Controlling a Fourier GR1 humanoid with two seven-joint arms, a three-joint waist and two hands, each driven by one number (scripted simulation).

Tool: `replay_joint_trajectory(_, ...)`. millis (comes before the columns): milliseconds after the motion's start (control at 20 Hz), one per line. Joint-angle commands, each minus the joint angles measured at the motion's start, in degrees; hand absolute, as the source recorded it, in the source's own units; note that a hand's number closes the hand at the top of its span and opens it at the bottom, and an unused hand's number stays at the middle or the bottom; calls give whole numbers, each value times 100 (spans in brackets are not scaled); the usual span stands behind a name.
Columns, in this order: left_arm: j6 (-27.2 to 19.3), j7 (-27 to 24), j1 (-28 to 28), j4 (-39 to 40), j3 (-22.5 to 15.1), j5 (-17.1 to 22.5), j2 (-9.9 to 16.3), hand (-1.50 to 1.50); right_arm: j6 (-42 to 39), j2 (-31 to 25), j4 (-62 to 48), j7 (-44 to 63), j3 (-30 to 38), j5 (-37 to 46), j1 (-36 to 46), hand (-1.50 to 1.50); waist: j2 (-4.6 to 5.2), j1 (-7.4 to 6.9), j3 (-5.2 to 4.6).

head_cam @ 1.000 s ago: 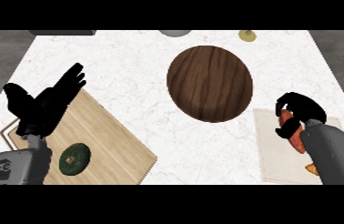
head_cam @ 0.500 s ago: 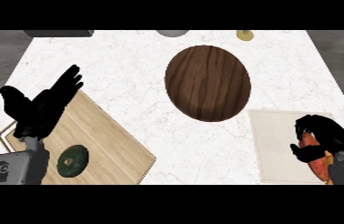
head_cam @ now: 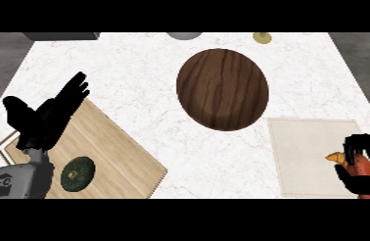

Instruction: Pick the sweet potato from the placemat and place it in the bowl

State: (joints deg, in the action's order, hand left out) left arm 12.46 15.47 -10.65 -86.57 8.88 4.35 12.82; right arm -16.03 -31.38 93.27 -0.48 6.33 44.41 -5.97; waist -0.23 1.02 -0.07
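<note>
While the right robot hand (head_cam: 356, 164) sits at the far right edge of the head view, its dark fingers curl over a reddish thing that I take to be the sweet potato (head_cam: 335, 157), so the hand is grasping it, or at least closing round it. Some of its reddish side shows between the fingers; the rest is hidden under the hand or cut off by the view's edge. Whether it is lifted or touching the pale placemat (head_cam: 307, 156) beneath the hand I cannot tell.

The wooden bowl (head_cam: 222, 89) lies ahead of this hand and to its left, apart from the placemat's nearest corner. To do this step well, I judge the hand should have the sweet potato fully enclosed before rising, lift straight up so the placemat is not dragged, then carry forward and leftward until the hand is over the bowl's middle rather than its rim, and lower before letting go so the sweet potato does not roll out.

The left robot hand (head_cam: 45, 118) rests released, fingers straight and pointing up, at the view's left over a wooden cutting board (head_cam: 115, 154). A dark green round vegetable (head_cam: 77, 172) lies on that board just beside its forearm. Both are well apart from the carrying path across the bench (head_cam: 137, 73).
</note>
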Motion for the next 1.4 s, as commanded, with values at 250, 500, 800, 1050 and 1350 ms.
replay_joint_trajectory(250,-14,-40,-321,333,109,-10,62,0,-1574,-397,3005,1110,880,-892,-357,150,6,6,-3)
replay_joint_trajectory(500,-79,598,-337,-277,59,114,68,0,-2351,-154,4378,2236,1016,-1293,-187,150,1,-48,0)
replay_joint_trajectory(800,181,107,-228,104,85,76,160,0,-2867,385,4106,3886,574,-2377,1571,150,27,-165,-7)
replay_joint_trajectory(1050,29,112,-502,282,28,-30,48,0,-2647,886,3877,5110,-231,-2556,2563,150,30,-146,-2)
replay_joint_trajectory(1350,71,317,-146,-129,-40,42,-24,0,-2265,1169,3245,5901,-753,-2246,4015,150,17,-155,0)
